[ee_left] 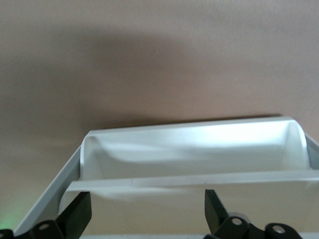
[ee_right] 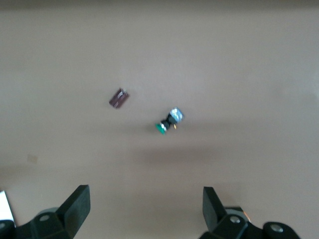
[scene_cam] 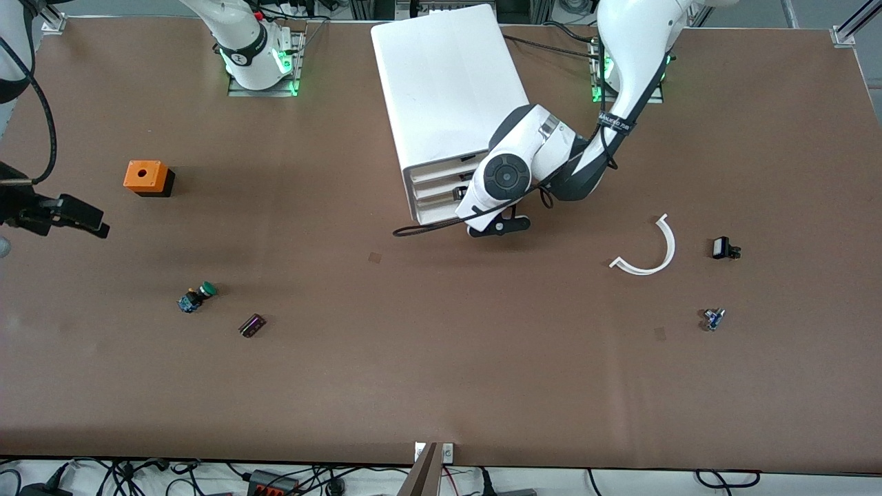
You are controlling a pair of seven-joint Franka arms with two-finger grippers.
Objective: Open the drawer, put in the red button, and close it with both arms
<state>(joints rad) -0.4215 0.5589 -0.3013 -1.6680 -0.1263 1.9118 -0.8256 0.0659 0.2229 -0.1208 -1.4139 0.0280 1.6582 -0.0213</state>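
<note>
The white cabinet (scene_cam: 448, 83) stands between the arms' bases, its three drawers (scene_cam: 435, 187) facing the front camera. My left gripper (scene_cam: 463, 191) is at the drawer fronts, about level with the middle one, mostly hidden by its wrist. In the left wrist view it (ee_left: 147, 199) is open, with a white drawer's hollow (ee_left: 189, 149) below it, empty. My right gripper (scene_cam: 86, 219) is open (ee_right: 147, 199) and empty, over the table at the right arm's end. I see no red cap anywhere. A tiny blue-bodied part (scene_cam: 713, 318) lies toward the left arm's end.
An orange cube with a hole (scene_cam: 146, 178), a green-capped button (scene_cam: 196, 297) and a small dark piece (scene_cam: 252, 325) lie toward the right arm's end. A white curved strip (scene_cam: 651, 251) and a black part (scene_cam: 723, 248) lie toward the left arm's end.
</note>
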